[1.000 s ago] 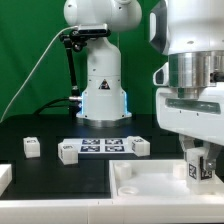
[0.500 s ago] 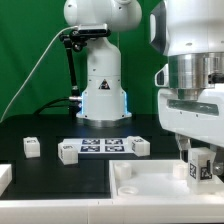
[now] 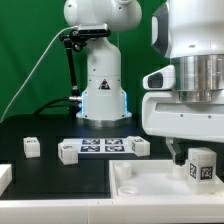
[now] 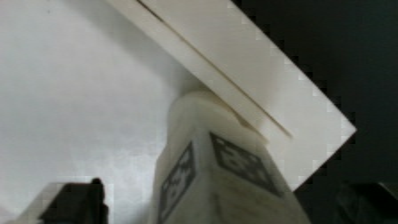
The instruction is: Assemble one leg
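The leg (image 3: 201,166) stands upright on the large white panel (image 3: 135,180), at about four o'clock in the exterior view, its tagged face toward the camera and its long axis vertical. The gripper (image 3: 190,152) sits directly over it at twelve o'clock of the leg, hung from the bulky white wrist. One dark finger (image 3: 178,155) shows at the leg's nine o'clock side, seemingly just clear of it; the other finger is out of view past the picture's right edge. In the wrist view the leg (image 4: 217,165) rises close under the camera, with a dark fingertip (image 4: 75,200) well off to one side, so the jaws stand wide and grip nothing. The leg looks seated on the panel near its corner, and whether it is screwed fully home cannot be told. Other loose legs (image 3: 32,147) lie at nine o'clock beside the marker board (image 3: 103,147)
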Robot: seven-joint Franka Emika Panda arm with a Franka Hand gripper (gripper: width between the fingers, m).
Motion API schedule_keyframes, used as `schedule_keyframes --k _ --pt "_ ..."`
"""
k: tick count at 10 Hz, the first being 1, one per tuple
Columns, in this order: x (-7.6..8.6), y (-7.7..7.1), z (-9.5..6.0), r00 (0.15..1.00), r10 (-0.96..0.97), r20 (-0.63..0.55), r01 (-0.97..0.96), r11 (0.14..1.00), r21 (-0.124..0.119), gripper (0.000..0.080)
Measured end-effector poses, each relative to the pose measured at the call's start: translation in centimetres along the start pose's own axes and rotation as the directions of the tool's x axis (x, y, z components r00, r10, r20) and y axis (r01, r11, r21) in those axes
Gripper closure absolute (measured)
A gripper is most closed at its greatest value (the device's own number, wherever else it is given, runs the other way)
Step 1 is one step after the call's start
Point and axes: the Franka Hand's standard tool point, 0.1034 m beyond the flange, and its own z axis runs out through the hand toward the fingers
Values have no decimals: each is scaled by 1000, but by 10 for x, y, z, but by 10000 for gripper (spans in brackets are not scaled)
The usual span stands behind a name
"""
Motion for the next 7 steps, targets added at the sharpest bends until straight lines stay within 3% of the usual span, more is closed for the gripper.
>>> schedule_keyframes --k 3,7 --pt "-1 -4 -2 956 -294 -6 294 956 -4 150" --pt "3 -8 -6 785 -619 -16 619 785 -17 150"
